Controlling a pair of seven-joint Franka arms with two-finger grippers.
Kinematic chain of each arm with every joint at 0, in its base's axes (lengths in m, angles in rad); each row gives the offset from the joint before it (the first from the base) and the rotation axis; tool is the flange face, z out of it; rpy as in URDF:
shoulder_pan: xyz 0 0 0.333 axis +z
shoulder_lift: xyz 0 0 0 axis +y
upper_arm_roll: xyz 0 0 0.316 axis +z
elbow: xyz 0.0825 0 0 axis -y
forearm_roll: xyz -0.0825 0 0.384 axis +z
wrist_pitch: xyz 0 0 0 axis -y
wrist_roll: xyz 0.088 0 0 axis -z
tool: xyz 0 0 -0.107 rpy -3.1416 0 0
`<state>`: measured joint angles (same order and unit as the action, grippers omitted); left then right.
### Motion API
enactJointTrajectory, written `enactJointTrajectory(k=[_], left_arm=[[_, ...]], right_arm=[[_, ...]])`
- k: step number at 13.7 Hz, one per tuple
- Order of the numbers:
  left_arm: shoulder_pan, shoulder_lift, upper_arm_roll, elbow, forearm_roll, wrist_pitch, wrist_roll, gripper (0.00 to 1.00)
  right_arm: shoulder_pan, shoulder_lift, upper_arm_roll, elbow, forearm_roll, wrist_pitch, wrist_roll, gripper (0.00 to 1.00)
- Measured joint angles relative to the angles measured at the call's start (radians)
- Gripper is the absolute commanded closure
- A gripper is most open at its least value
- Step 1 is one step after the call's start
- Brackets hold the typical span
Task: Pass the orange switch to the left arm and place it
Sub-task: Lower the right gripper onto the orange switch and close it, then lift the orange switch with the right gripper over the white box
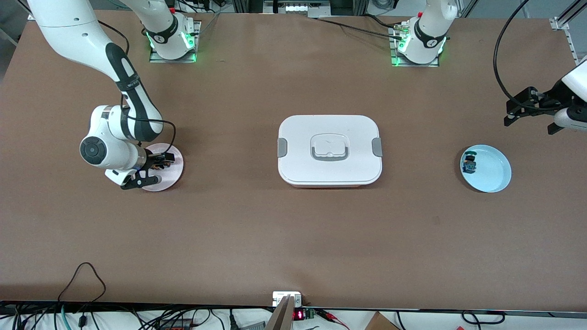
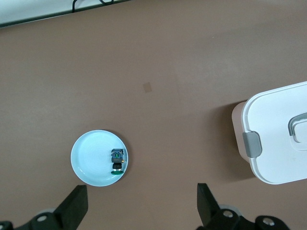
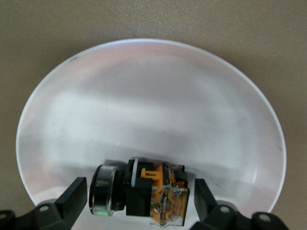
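I have the right gripper down low over the pink plate at the right arm's end of the table. Its fingers stand apart, one on each side of the orange switch, which lies on the plate between them; I see no squeeze on it, so I judge the grasp not yet made.

The left gripper waits up in the air, fingers spread and empty, above the table close to the blue plate.

By my reckoning everything remains: pick-up, handover clear of the box, and set-down.

Count: two arms, two plates, one box in the middle, two switches. The second switch sits in the blue plate.
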<state>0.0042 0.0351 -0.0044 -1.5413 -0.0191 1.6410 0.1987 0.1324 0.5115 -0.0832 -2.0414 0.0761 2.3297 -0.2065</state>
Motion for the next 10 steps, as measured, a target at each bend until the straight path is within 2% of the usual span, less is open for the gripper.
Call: enactJointTrajectory(k=[2, 6, 10], left_arm=[[0.000, 0.000, 0.000, 0.000, 0.000, 0.000, 0.000, 0.00], [0.000, 0.000, 0.001, 0.000, 0.000, 0.000, 0.000, 0.00], [0.000, 0.000, 0.001, 0.000, 0.000, 0.000, 0.000, 0.00]], right_arm=[[-0.002, -0.004, -0.002, 0.000, 0.000, -0.004, 0.009, 0.88], [-0.008, -0.038, -0.003, 0.015, 0.001, -0.042, 0.013, 0.95], [-0.008, -0.115, -0.002, 0.124, 0.001, -0.226, 0.013, 0.96]])
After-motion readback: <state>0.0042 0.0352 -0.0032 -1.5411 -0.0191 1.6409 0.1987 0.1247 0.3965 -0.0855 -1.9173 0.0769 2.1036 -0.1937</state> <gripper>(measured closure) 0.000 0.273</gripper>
